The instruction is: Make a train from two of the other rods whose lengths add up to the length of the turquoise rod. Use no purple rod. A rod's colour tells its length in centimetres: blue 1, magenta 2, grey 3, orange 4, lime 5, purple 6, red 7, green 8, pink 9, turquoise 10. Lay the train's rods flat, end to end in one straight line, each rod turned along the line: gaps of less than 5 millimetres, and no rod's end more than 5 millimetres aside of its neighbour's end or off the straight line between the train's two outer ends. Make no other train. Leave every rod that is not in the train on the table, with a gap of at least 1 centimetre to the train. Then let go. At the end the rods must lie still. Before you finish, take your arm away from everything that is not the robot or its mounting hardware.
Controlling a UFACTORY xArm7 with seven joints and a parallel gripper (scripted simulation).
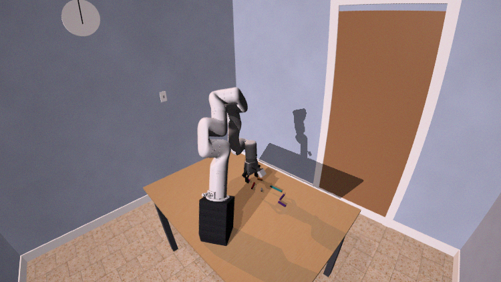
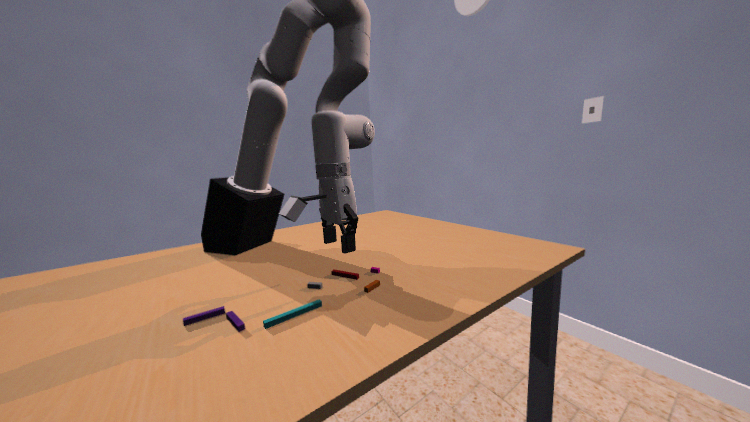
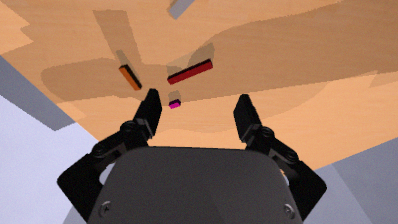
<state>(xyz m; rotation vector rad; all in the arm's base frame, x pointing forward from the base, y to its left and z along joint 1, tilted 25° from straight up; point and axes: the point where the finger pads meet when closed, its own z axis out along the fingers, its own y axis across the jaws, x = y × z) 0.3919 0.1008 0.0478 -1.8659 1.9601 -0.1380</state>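
My gripper (image 2: 339,240) (image 1: 249,178) (image 3: 198,101) is open and empty. It hangs a little above the table (image 2: 472,251) (image 1: 308,224) (image 3: 310,45), behind the rods. The red rod (image 2: 345,273) (image 1: 252,185) (image 3: 190,72) lies just in front of it, with the small magenta rod (image 2: 375,269) (image 3: 174,104) and the orange rod (image 2: 371,286) (image 1: 260,179) (image 3: 130,77) close by. The short grey rod (image 2: 314,285) (image 1: 262,189) lies apart from them. The long turquoise rod (image 2: 292,313) (image 1: 276,188) lies further out, apart from the others.
Two purple rods (image 2: 203,315) (image 2: 235,320) (image 1: 282,196) lie in an L beside the turquoise rod. The arm's black base (image 2: 238,215) (image 1: 216,219) stands on the table behind the gripper. The table's far edge shows close under the fingers in the wrist view.
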